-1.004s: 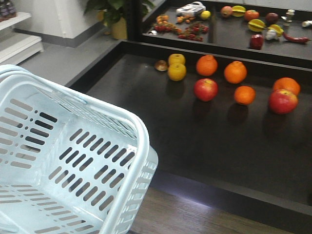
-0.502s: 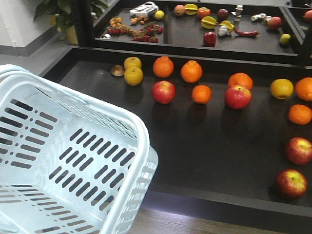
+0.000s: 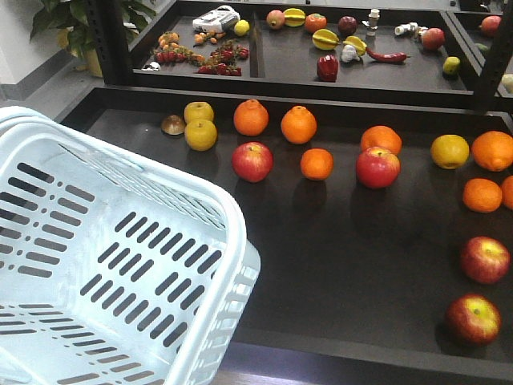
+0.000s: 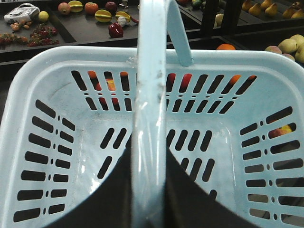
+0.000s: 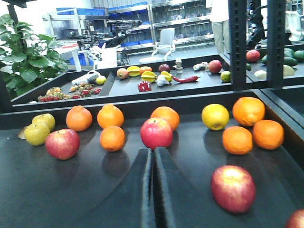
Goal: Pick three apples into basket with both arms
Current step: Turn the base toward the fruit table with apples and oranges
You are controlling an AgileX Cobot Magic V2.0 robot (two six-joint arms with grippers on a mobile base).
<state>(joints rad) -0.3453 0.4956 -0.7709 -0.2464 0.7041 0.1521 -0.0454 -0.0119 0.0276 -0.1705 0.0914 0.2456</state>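
At the lower left of the front view sits the basket (image 3: pixel 120 241), pale blue-white with slotted walls, tilted, one corner overlapping the near edge of the dark display tray (image 3: pixel 345 265). From the left wrist camera its handle (image 4: pixel 149 95) runs straight up the middle. The left gripper (image 4: pixel 148 159) is clamped on it, a dark finger (image 4: pixel 111 194) pressed to each side.

Four red apples lie on the tray, all apart from the basket. The left apple (image 3: pixel 252 161) is just beside a small orange (image 3: pixel 317 164). The middle apple (image 3: pixel 377 167) sits right in front of a larger orange (image 3: pixel 381 139). The far-right apple (image 3: pixel 484 259) and the nearest apple (image 3: pixel 473 318) lie one behind the other by the right edge. Two yellow-green apples (image 3: pixel 199 124) sit at the back left, and a yellow fruit (image 3: pixel 450 151) at the back right.

The right gripper (image 5: pixel 153 153) hangs low over the tray, its fingers pressed together with only a hairline slit between them (nothing is pinched there). Its tips point toward the middle apple and stop short of it.

On the rear tray (image 3: pixel 296 72) are a red pepper (image 3: pixel 327 68), a red chilli (image 3: pixel 389 56) and a white object (image 3: pixel 216 18) whose dark markings are too small to read.
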